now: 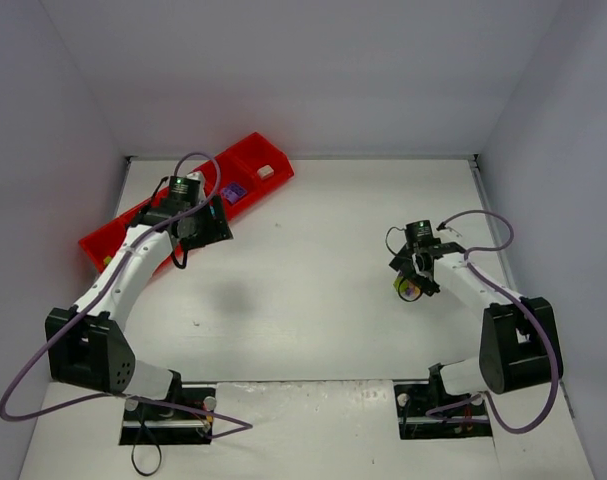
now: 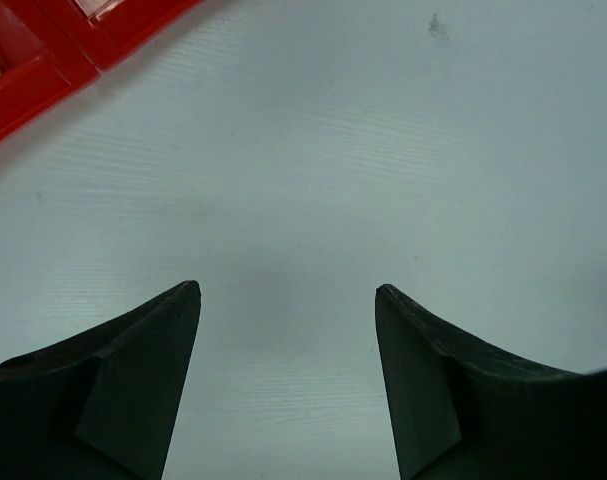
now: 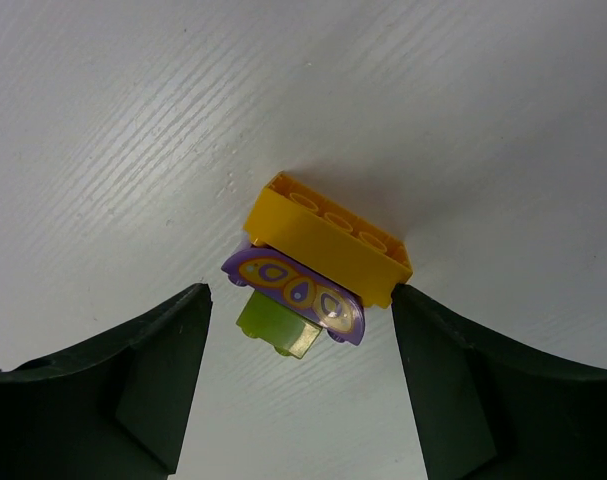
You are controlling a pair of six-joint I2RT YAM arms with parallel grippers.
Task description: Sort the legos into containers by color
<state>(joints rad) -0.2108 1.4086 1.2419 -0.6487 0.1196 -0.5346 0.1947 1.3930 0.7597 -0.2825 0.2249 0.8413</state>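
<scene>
Hovering with jaws spread, the right tool is straddling a stack of legos lying on the tabletop, well to the right of the red tray: a yellow-orange brick, a purple piece and a lime green brick. Being light, rigid, slick plastic, it is probably best squeezed across the yellow-orange brick's flat long sides. The left tool is hanging released just beside the red tray

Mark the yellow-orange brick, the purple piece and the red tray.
yellow-orange brick (image 3: 328, 248): right wrist view, on its long side face.
purple piece (image 3: 295, 290): right wrist view, on its printed face.
red tray (image 1: 103, 245): top external view, on its bare left end.
</scene>
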